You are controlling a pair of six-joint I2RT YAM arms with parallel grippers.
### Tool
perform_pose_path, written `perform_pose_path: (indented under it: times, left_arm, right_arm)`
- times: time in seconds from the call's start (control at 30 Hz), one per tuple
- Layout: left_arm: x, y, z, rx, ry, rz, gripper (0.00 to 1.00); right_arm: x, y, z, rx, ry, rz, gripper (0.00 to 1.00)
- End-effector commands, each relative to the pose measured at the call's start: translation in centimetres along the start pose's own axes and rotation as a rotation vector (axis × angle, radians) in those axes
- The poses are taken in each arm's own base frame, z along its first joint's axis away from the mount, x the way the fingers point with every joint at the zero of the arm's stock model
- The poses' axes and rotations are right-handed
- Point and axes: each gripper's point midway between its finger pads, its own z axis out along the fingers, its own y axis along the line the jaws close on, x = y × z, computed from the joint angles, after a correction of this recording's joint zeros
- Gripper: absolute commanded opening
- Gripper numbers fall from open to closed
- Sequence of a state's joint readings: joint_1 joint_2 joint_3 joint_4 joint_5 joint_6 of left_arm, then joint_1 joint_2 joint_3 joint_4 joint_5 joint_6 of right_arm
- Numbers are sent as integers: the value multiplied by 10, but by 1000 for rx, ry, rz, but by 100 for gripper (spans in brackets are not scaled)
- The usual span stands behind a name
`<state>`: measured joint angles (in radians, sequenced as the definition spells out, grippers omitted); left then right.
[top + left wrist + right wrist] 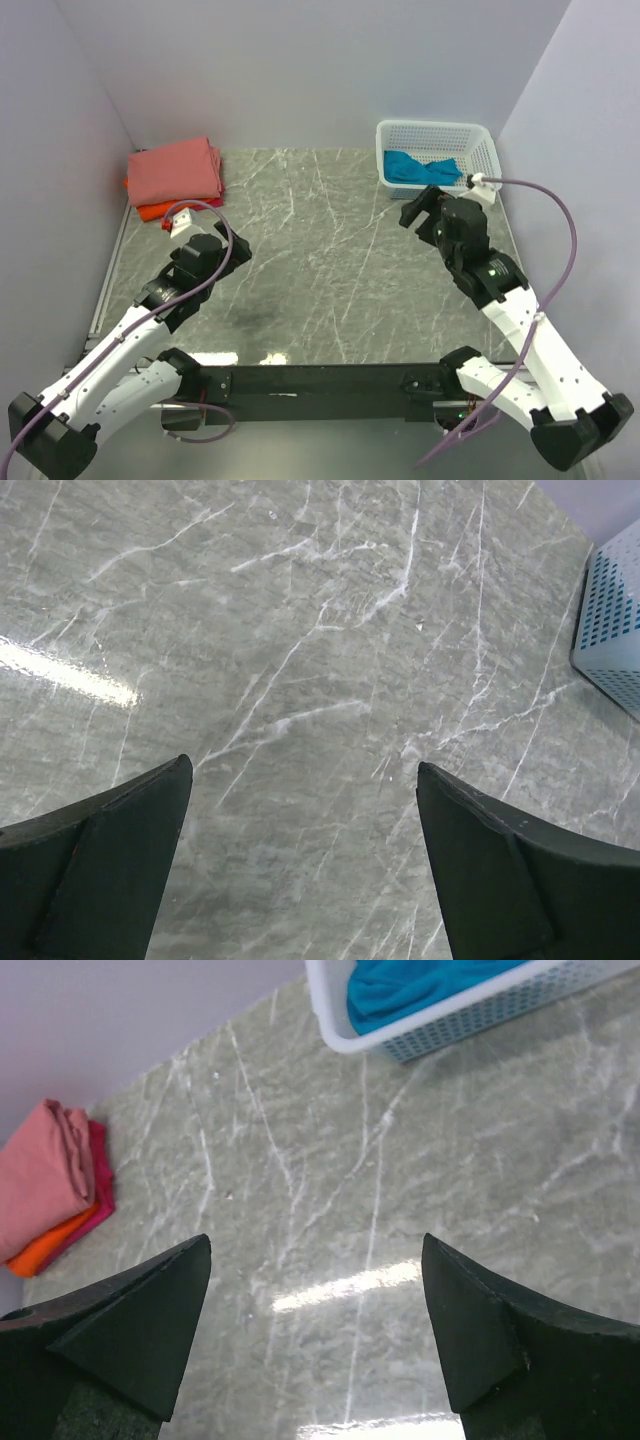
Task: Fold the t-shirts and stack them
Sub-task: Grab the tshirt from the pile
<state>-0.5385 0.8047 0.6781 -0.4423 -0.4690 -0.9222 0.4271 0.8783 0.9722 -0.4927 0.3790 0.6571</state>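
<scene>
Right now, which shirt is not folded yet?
The teal-blue t-shirt, crumpled inside the white basket. The others lie flat in the folded stack, salmon-pink on top.

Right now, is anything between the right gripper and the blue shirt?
Only the near wall of the white basket; the blue shirt lies inside it. The right gripper, open, would have to come in from above.

You had a grey marble-patterned worktop veined in white, closed in by plain pale lilac walls at the back and on both sides. You could see a bright streak of glare lying across its glossy surface near the front edge.
</scene>
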Motion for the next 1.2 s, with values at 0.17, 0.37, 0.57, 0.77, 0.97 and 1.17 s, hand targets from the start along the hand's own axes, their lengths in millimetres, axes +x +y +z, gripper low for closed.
perform_pose_path:
  times: [0.17, 0.37, 0.57, 0.77, 0.97, 1.17]
  left_arm:
    - [-7, 2, -1, -19, -32, 3, 99]
    - [0, -3, -2, -4, 17, -1, 100]
    - [1, 5, -2, -47, 15, -17, 100]
    - [7, 17, 3, -132, 36, -12, 99]
    - [14, 20, 10, -165, 63, 5, 99]
    - [20, 19, 12, -163, 81, -6, 100]
  right_arm:
    - [-63, 43, 24, 3, -61, -12, 93]
    - [-107, 33, 114, 115, 52, -39, 94]
    - [-92, -10, 237, 219, 250, -112, 92]
    - [-56, -31, 303, 151, 369, -67, 89]
    - [-2, -52, 339, 123, 464, -101, 89]
    - [38, -77, 360, 152, 523, -113, 89]
